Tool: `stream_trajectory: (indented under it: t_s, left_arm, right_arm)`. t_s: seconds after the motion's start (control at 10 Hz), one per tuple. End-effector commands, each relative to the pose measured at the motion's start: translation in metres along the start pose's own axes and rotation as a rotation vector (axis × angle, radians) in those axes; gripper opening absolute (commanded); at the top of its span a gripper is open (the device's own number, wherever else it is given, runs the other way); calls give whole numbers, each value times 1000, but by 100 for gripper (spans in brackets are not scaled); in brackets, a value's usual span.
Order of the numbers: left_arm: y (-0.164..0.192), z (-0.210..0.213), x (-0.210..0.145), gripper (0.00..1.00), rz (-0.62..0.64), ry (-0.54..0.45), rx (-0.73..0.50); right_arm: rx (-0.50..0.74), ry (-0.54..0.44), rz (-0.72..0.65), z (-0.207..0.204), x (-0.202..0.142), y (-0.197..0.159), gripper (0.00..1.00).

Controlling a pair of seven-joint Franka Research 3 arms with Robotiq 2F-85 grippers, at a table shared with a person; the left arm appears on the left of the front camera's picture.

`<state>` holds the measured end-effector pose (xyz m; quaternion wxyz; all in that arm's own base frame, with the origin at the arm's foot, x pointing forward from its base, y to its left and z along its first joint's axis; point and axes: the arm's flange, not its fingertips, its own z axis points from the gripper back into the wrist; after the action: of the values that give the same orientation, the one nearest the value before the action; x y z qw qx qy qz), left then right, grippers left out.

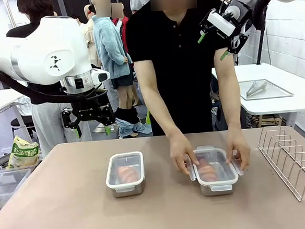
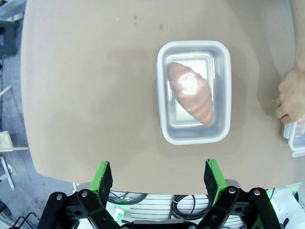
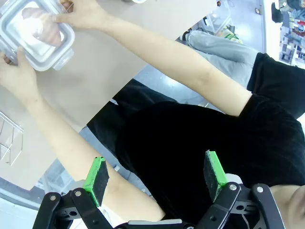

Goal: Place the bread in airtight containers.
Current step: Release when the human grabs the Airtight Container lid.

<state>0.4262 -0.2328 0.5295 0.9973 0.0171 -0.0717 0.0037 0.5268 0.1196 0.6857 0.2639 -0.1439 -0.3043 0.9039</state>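
The left black two-finger hand with green pads (image 1: pixel 92 130) is held wide apart and empty above the near left part of the brown counter (image 1: pixel 70 204); in its wrist view its green pads (image 2: pixel 102 175) frame the counter edge. Just beyond it, a small rectangular steel tub with a clear whitish lid (image 2: pixel 194 92) is seen on the counter, and a golden-brown ridged croissant (image 2: pixel 190 91) lies diagonally inside it under the lid.

The right black hand with green pads (image 1: pixel 214 44) is raised high, well above the counter, its jaws likewise spread wide with nothing between them. From its wrist view a person in a black shirt (image 3: pixel 200 143) is seen below.

The person's two hands (image 1: pixel 182 157) are pressed on either side of a second lidded steel tub (image 1: pixel 214 170), right of the first, with the second croissant (image 1: pixel 208 171) inside.

A wire rack (image 1: pixel 294 159) stands at the counter's right edge.
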Motion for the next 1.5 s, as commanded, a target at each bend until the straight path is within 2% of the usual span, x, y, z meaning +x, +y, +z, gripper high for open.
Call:
stream_trajectory:
  t_s: [0.0, 1.4]
  left_arm:
    - [2, 1, 0, 100, 3, 0, -4]
    - [2, 1, 0, 100, 3, 0, -4]
  right_arm:
    - [-3, 3, 1, 0, 0, 0, 100]
    - [-3, 3, 1, 0, 0, 0, 100]
